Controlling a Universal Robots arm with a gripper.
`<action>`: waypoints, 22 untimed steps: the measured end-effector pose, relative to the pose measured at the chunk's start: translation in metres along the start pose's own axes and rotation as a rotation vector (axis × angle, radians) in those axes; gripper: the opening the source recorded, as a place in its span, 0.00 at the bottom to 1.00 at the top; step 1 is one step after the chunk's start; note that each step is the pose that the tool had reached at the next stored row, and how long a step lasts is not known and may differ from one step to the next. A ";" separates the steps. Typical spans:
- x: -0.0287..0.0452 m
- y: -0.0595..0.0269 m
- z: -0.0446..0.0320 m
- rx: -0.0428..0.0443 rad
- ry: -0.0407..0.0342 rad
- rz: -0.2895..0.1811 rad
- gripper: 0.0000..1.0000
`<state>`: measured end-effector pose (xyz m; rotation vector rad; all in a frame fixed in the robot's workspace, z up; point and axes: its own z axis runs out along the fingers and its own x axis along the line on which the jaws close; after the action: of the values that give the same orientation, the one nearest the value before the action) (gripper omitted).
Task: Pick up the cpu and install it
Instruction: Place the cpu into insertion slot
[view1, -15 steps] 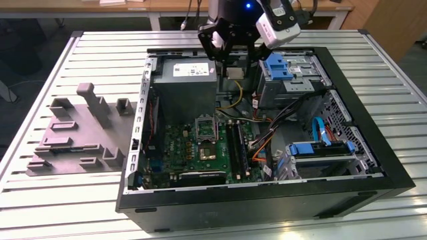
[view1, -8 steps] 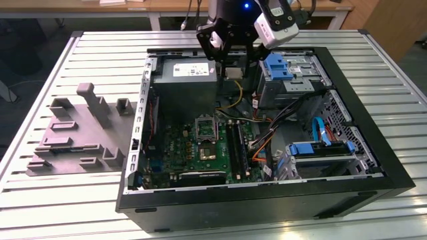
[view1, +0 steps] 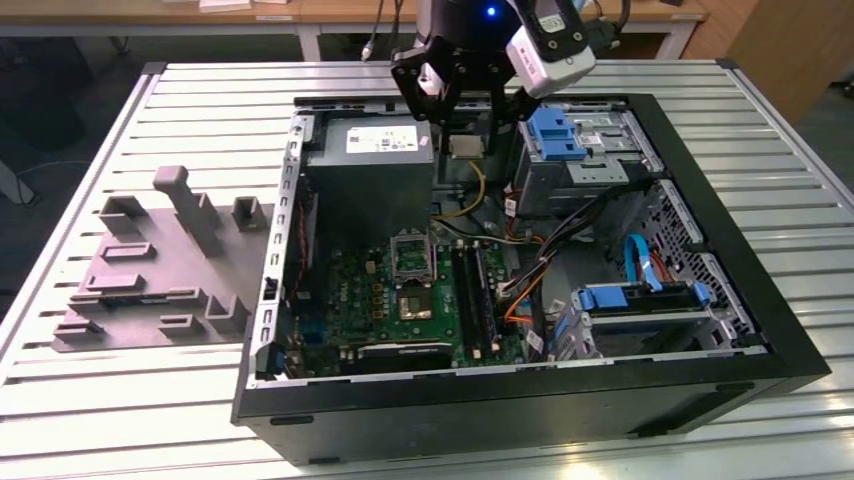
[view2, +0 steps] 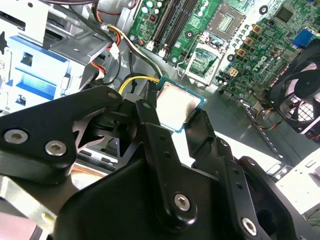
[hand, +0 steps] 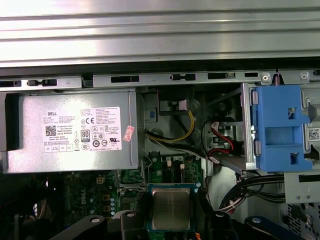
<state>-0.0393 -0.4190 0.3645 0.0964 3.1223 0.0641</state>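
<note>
My gripper (view1: 465, 132) hangs over the far end of the open computer case (view1: 747, 330), shut on the cpu (view1: 466, 147). The cpu is a small flat square with a silvery top, held by two opposite edges. In both wrist views the cpu (view2: 177, 105) (hand: 171, 207) sits level between the black fingers (view2: 150, 125), with the gripper (view2: 175, 109) (hand: 171, 216) closed around it. The metal-framed socket (view1: 412, 255) (view2: 207, 59) lies on the green board (view1: 387, 300) below, nearer the exterior view's front, apart from the cpu.
A grey power supply (view1: 378, 150) (hand: 70, 130) stands at the exterior view's left of the gripper, and a blue drive bracket (view1: 553, 132) (hand: 277, 127) at its right. Cables (view1: 534, 260) cross the case. A grey plastic fixture (view1: 147, 280) lies on the slatted table outside.
</note>
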 end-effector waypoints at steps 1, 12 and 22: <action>0.0000 0.0000 0.0000 0.0000 0.0000 0.000 0.47; 0.0080 -0.0043 0.0003 -0.0001 0.0004 -0.010 0.47; 0.0149 -0.0092 0.0044 -0.0014 0.0018 -0.043 0.47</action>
<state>-0.0547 -0.4271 0.3595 0.0287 3.1245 0.0658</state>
